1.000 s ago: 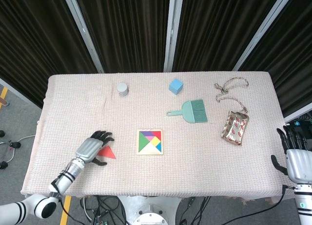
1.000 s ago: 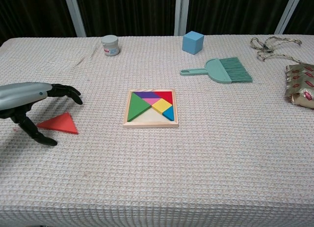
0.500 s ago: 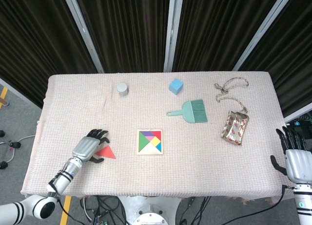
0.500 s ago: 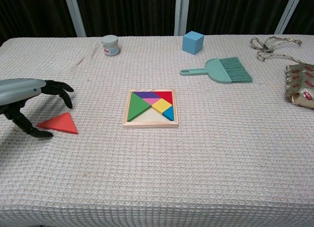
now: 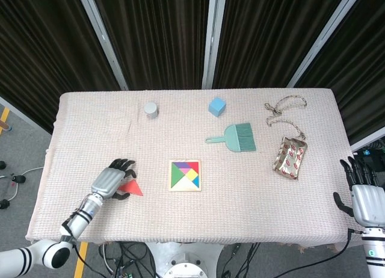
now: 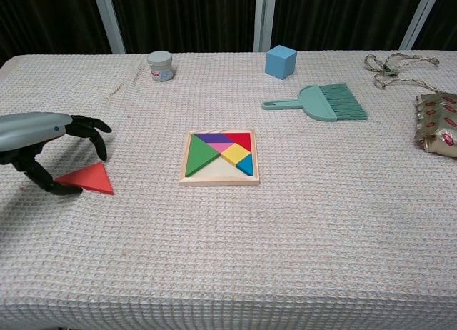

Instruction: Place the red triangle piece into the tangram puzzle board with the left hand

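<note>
The left hand [image 6: 43, 141] has drawn in on the red triangle piece [image 6: 87, 179] over the last second. Its thumb, which sat further toward the near edge of the surface [image 6: 235, 273] a second ago, now meets the triangle's left corner, while the other fingers [image 6: 91, 130] arch over the piece from behind without clearly touching it. So the fingers are narrowing round the piece, but nothing is held yet; I'd judge the grasp is only just starting.

The triangle lies flat on the cloth, unmoved, well to the left of the tangram puzzle board [image 6: 219, 156]. It is thin, bright red and sharp-cornered. The board has a pale bare gap along its near edge, likely where the piece belongs.

The right hand [image 5: 367, 197] hangs off the far right edge, fingers spread and empty.
</note>
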Robot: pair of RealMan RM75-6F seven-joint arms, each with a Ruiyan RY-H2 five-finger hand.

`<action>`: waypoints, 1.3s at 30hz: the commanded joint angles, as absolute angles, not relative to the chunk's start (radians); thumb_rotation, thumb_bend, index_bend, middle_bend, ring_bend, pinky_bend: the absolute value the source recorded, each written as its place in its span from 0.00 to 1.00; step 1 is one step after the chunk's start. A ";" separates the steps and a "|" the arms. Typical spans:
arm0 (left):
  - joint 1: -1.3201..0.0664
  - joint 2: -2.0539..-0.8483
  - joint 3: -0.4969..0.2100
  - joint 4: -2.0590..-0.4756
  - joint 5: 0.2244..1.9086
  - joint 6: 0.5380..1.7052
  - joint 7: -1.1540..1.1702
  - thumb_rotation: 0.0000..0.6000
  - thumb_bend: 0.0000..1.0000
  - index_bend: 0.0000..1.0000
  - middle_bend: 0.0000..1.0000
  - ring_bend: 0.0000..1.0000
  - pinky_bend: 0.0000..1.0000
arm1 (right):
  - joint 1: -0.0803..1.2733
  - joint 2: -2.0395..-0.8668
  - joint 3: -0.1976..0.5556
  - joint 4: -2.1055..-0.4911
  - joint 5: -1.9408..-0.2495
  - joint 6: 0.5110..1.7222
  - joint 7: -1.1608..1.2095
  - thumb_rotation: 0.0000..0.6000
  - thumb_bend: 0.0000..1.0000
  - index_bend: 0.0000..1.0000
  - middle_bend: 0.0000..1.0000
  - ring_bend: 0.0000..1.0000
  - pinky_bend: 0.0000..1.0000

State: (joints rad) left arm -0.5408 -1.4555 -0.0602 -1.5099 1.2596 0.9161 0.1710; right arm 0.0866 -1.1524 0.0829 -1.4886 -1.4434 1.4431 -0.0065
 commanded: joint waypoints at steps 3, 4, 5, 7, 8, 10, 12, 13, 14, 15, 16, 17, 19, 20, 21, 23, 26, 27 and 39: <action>-0.544 -1.454 -0.058 -1.513 1.253 0.915 0.174 1.00 0.25 0.35 0.08 0.00 0.06 | 0.087 -1.154 0.082 -1.486 -1.443 1.441 -0.007 1.00 0.27 0.00 0.00 0.00 0.00; -0.545 -1.455 -0.057 -1.513 1.252 0.914 0.175 1.00 0.25 0.35 0.08 0.00 0.06 | 0.087 -1.154 0.082 -1.486 -1.442 1.441 -0.007 1.00 0.27 0.00 0.00 0.00 0.00; -0.546 -1.456 -0.057 -1.513 1.251 0.913 0.175 1.00 0.25 0.35 0.08 0.00 0.06 | 0.087 -1.155 0.082 -1.486 -1.442 1.441 -0.008 1.00 0.27 0.00 0.00 0.00 0.00; -0.548 -1.457 -0.056 -1.512 1.250 0.913 0.175 1.00 0.25 0.35 0.08 0.00 0.06 | 0.087 -1.154 0.083 -1.486 -1.442 1.441 -0.008 1.00 0.27 0.00 0.00 0.00 0.00; -0.549 -1.458 -0.056 -1.511 1.251 0.913 0.174 1.00 0.25 0.35 0.08 0.00 0.06 | 0.087 -1.154 0.083 -1.487 -1.443 1.442 -0.009 1.00 0.27 0.00 0.00 0.00 0.00; -0.551 -1.459 -0.056 -1.510 1.250 0.913 0.174 1.00 0.25 0.35 0.08 0.00 0.06 | 0.086 -1.154 0.083 -1.488 -1.442 1.442 -0.009 1.00 0.27 0.00 0.00 0.00 0.00; -0.554 -1.459 -0.055 -1.509 1.248 0.911 0.176 1.00 0.25 0.34 0.08 0.00 0.06 | 0.087 -1.153 0.083 -1.488 -1.441 1.441 -0.009 1.00 0.27 0.00 0.00 0.00 0.00; -0.555 -1.460 -0.055 -1.508 1.246 0.909 0.177 1.00 0.25 0.34 0.08 0.00 0.06 | 0.087 -1.153 0.083 -1.487 -1.440 1.440 -0.009 1.00 0.27 0.00 0.00 0.00 0.00; -0.557 -1.460 -0.055 -1.507 1.242 0.907 0.178 1.00 0.25 0.34 0.08 0.00 0.06 | 0.087 -1.154 0.083 -1.487 -1.439 1.439 -0.009 1.00 0.27 0.00 0.00 0.00 0.00; -0.557 -1.459 -0.055 -1.508 1.239 0.906 0.179 1.00 0.26 0.35 0.08 0.00 0.06 | 0.087 -1.154 0.083 -1.487 -1.439 1.439 -0.010 1.00 0.27 0.00 0.00 0.00 0.00; -0.558 -1.459 -0.054 -1.508 1.237 0.905 0.180 1.00 0.26 0.35 0.08 0.00 0.06 | 0.087 -1.155 0.083 -1.487 -1.439 1.438 -0.010 1.00 0.27 0.00 0.00 0.00 0.00; -0.559 -1.459 -0.054 -1.509 1.236 0.905 0.181 1.00 0.26 0.35 0.08 0.00 0.06 | 0.087 -1.155 0.083 -1.486 -1.439 1.438 -0.010 1.00 0.27 0.00 0.00 0.00 0.00; -0.559 -1.459 -0.054 -1.510 1.233 0.906 0.183 1.00 0.26 0.36 0.08 0.00 0.06 | 0.087 -1.156 0.083 -1.486 -1.439 1.438 -0.010 1.00 0.27 0.00 0.00 0.00 0.00; -0.560 -1.459 -0.054 -1.510 1.233 0.907 0.182 1.00 0.26 0.37 0.08 0.00 0.06 | 0.087 -1.156 0.084 -1.486 -1.439 1.438 -0.010 1.00 0.27 0.00 0.00 0.00 0.00; -0.560 -1.459 -0.054 -1.511 1.232 0.909 0.182 1.00 0.26 0.38 0.08 0.00 0.06 | 0.087 -1.155 0.084 -1.486 -1.439 1.439 -0.010 1.00 0.27 0.00 0.00 0.00 0.00; -0.560 -1.459 -0.054 -1.512 1.233 0.912 0.181 1.00 0.26 0.39 0.08 0.00 0.06 | 0.087 -1.155 0.085 -1.486 -1.438 1.440 -0.010 1.00 0.27 0.00 0.00 0.00 0.00; -0.562 -1.459 -0.055 -1.514 1.232 0.914 0.179 1.00 0.26 0.40 0.09 0.00 0.06 | 0.087 -1.155 0.085 -1.486 -1.438 1.441 -0.009 1.00 0.27 0.00 0.00 0.00 0.00; -0.562 -1.459 -0.055 -1.515 1.231 0.913 0.179 1.00 0.26 0.40 0.09 0.00 0.06 | 0.087 -1.155 0.085 -1.486 -1.438 1.440 -0.009 1.00 0.27 0.00 0.00 0.00 0.00; -0.569 -1.426 -0.061 -1.567 1.244 0.927 0.171 1.00 0.27 0.41 0.09 0.00 0.06 | 0.090 -1.160 0.084 -1.485 -1.440 1.437 -0.012 1.00 0.27 0.00 0.00 0.00 0.00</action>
